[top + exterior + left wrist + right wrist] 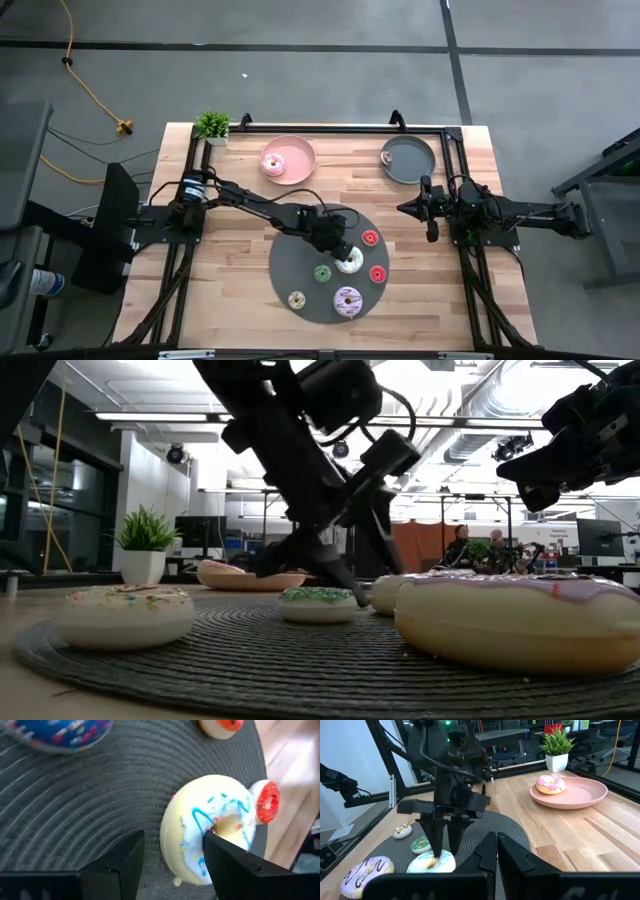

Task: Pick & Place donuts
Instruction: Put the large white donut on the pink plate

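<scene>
Left gripper (345,255) astride white donut (349,261), no readable writing

I log the left gripper (445,851) tilted over the white donut (432,863) on the dark mat (496,836), one finger in its hole. Pink-frosted donut (550,783) sits on pink plate (580,795); potted plant (557,749) beyond.
</scene>
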Controlling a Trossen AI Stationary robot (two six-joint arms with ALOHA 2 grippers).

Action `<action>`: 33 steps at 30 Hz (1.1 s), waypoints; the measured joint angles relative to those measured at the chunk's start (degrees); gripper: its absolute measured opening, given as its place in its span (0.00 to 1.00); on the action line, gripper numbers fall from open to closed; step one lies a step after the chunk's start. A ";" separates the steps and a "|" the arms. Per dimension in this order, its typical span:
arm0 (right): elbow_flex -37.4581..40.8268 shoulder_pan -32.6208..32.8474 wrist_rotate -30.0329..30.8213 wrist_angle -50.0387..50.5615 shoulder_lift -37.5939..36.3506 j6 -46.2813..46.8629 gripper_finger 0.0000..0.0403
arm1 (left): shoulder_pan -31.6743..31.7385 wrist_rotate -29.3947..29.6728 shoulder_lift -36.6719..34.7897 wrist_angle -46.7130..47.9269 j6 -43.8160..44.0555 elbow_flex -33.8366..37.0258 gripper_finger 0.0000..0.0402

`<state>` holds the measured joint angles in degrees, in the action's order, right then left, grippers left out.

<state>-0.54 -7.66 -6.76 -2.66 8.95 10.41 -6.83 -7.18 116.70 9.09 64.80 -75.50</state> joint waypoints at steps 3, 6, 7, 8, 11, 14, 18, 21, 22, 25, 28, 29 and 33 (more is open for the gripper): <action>0.00 0.02 -0.01 -0.06 0.31 0.00 0.02 | 0.02 0.06 -0.06 -0.58 -0.41 -0.48 0.48; 0.02 0.00 -0.01 -0.09 0.44 0.00 0.02 | 0.02 0.19 -0.04 0.22 -0.84 -0.44 0.48; 0.00 0.02 0.00 -0.03 0.44 0.00 0.02 | 0.02 0.03 -0.04 0.14 -1.60 -0.44 0.48; 0.00 0.00 0.00 -0.04 0.40 0.00 0.02 | 0.04 -0.14 -0.04 0.08 -1.97 -0.44 0.48; 0.00 0.01 -0.02 -0.07 0.38 0.00 0.02 | 0.06 -1.05 -0.04 0.51 -2.04 -0.44 0.47; 0.00 0.02 -0.02 -0.04 0.38 0.00 0.02 | 0.06 -1.37 -0.04 0.55 -2.06 -0.44 0.44; 0.01 0.02 -0.02 -0.07 0.38 0.00 0.01 | 0.06 -1.45 -0.04 0.68 -2.07 -0.44 0.37; 0.02 0.02 -0.02 -0.07 0.38 0.00 0.02 | 0.06 -1.47 -0.04 0.70 -2.10 -0.44 0.32; 0.00 0.02 -0.02 -0.08 0.38 0.00 0.02 | 0.06 -1.45 -0.04 0.71 -2.10 -0.44 0.30; 0.02 0.00 -0.02 -0.09 0.38 0.00 0.02 | 0.06 -1.45 -0.04 0.72 -2.12 -0.44 0.26; 0.01 0.01 -0.02 -0.09 0.38 0.00 0.02 | 0.06 -1.45 -0.04 0.76 -2.13 -0.44 0.22; 0.01 0.01 -0.02 -0.09 0.38 0.00 0.02 | 0.06 -1.45 -0.04 0.76 -2.13 -0.44 0.22; 0.00 0.02 -0.02 -0.09 0.38 0.00 0.02 | 0.08 -1.61 -0.04 1.40 -2.13 -0.95 0.20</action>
<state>-0.53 -7.64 -6.79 -2.74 9.32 10.41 -6.74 -8.78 116.66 10.49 62.67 -76.45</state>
